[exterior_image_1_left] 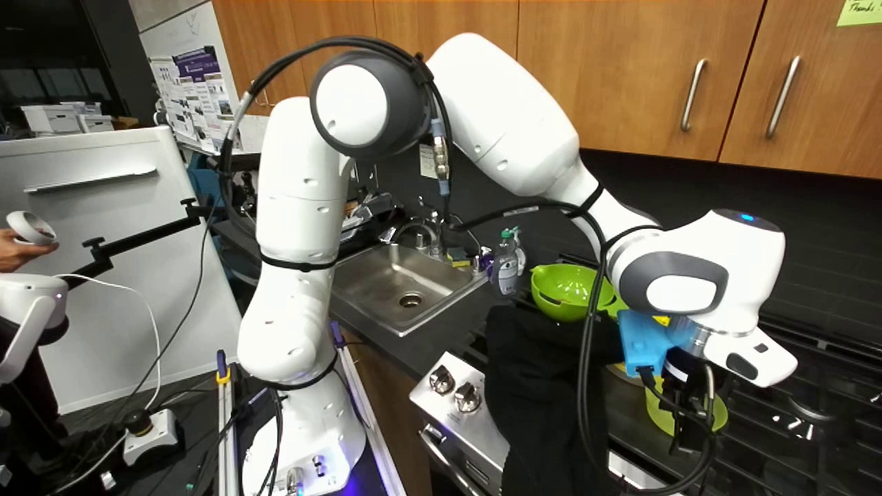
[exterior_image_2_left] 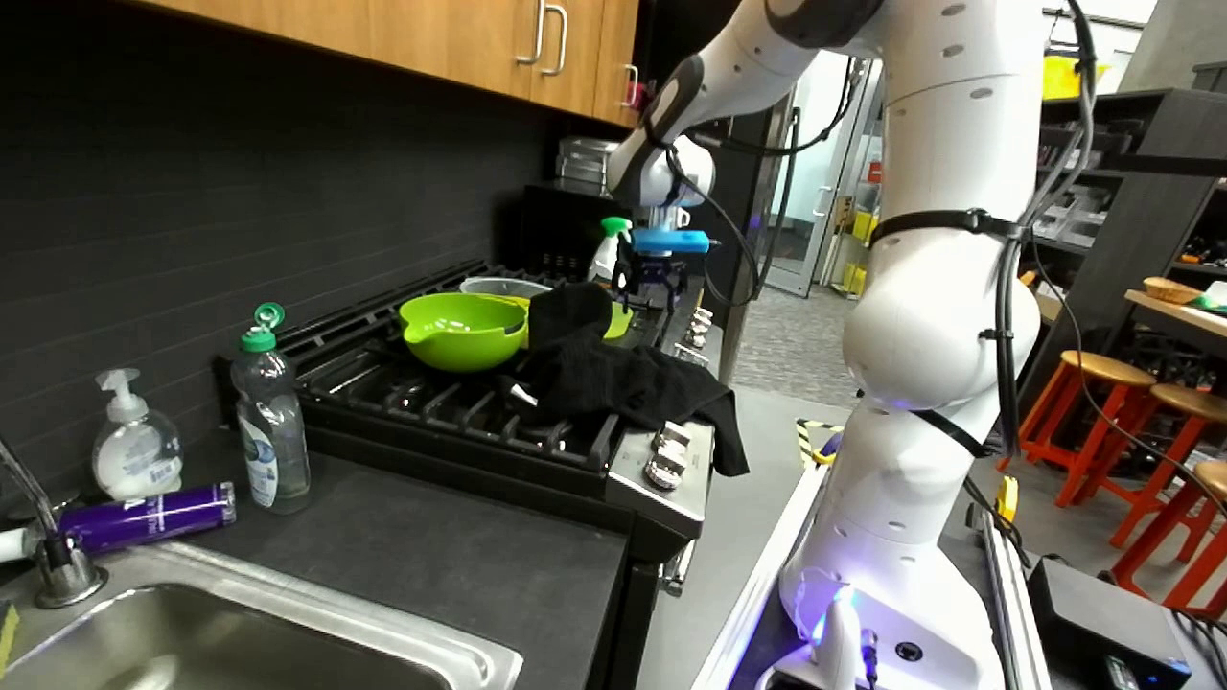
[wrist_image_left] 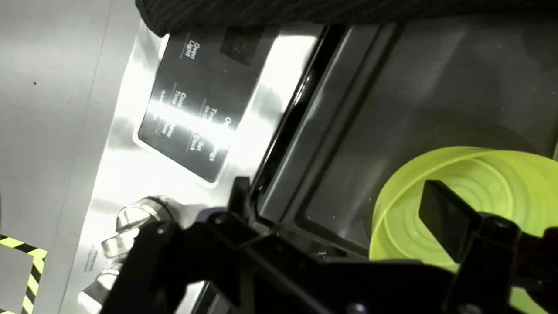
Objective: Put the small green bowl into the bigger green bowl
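The small green bowl, pale lime [wrist_image_left: 403, 181], sits on the dark stovetop near its front edge. It also shows in an exterior view [exterior_image_1_left: 660, 416], partly behind the gripper, and in an exterior view [exterior_image_2_left: 618, 322], partly behind the black cloth. My gripper [wrist_image_left: 340, 192] is open and empty above the bowl's near side. In the wrist view one finger overlaps the bowl's inside and the other lies outside it, over the stove's front edge. I cannot tell the fingertips' height over the rim. The bigger green bowl [exterior_image_1_left: 563, 286] stands on the stove grates [exterior_image_2_left: 465, 331], out of the wrist view.
A black cloth [exterior_image_1_left: 544, 399] drapes over the stove's front between the two bowls [exterior_image_2_left: 613, 383]. A yellow dish [exterior_image_1_left: 623, 375] shows partly behind it. A clear container [exterior_image_2_left: 503, 286] and a spray bottle [exterior_image_2_left: 608, 254] stand farther along. Stove knobs [wrist_image_left: 141, 213] line the front.
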`<act>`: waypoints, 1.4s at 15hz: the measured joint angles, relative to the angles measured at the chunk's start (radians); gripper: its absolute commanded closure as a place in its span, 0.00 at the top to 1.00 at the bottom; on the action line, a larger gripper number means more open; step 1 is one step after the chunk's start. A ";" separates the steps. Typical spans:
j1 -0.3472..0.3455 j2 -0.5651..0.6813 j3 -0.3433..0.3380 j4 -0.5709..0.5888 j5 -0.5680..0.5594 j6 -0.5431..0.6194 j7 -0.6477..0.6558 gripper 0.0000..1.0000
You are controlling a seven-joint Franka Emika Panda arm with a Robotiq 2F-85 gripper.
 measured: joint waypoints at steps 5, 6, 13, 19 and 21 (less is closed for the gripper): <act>0.001 0.136 0.035 0.114 0.027 0.001 -0.002 0.73; 0.000 0.150 0.040 0.133 0.033 0.000 -0.002 0.68; -0.013 0.183 0.053 0.197 0.078 -0.004 -0.044 0.11; -0.036 0.176 0.053 0.230 0.102 -0.077 -0.064 0.01; -0.044 0.162 0.052 0.237 0.102 -0.097 -0.068 0.00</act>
